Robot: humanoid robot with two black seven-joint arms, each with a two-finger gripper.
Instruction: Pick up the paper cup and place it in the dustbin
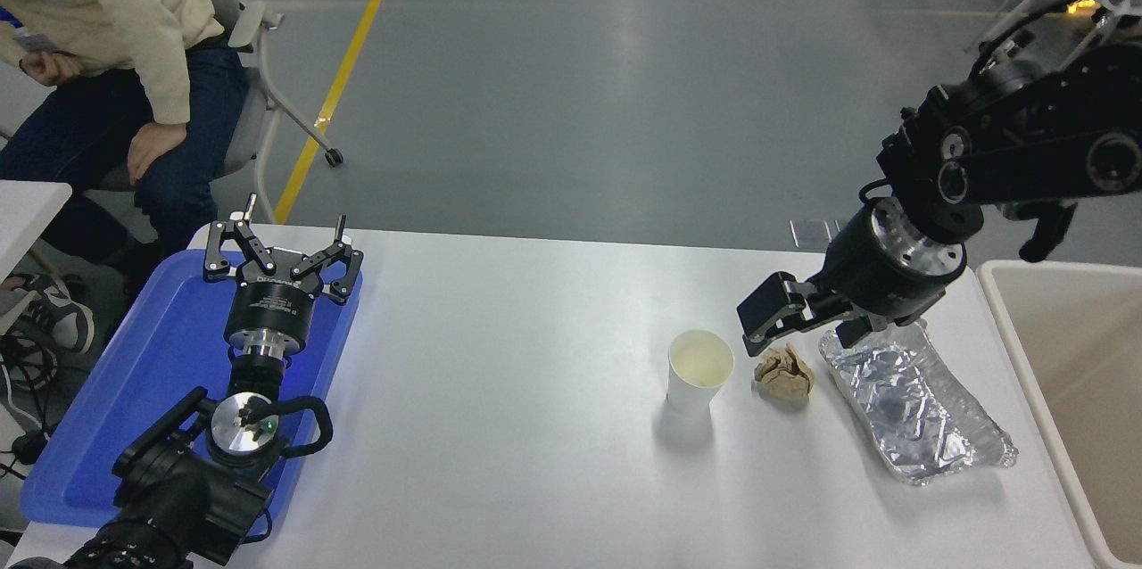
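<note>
Industrial hall: grey floor [624, 87], yellow line [343, 74] (painted), wheeled chairs [259, 78].
</note>
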